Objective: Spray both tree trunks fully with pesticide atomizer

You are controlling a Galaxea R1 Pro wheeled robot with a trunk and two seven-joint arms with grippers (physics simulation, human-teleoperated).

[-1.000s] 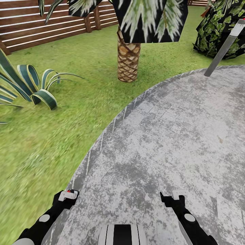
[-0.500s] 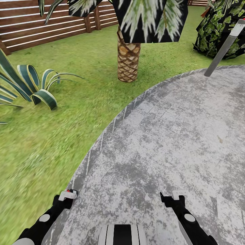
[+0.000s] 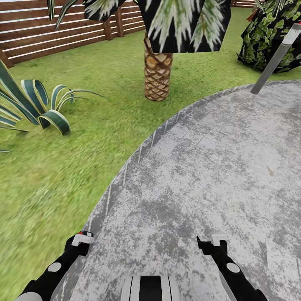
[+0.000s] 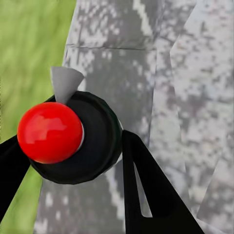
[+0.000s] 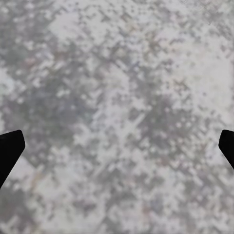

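Black round-bodied pesticide atomizer (image 4: 73,139) with red cap sits clamped in the left gripper (image 3: 81,239), now slightly further left; right gripper (image 3: 212,242) gapes empty.

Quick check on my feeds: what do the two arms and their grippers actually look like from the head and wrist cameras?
Both arms are glossy black with round white discs on the forearm. The left gripper ends in a white tab with a small red spot; the right gripper has a white tab beside black angular fingers. In the left wrist view the fingers are black, tapered wedges.
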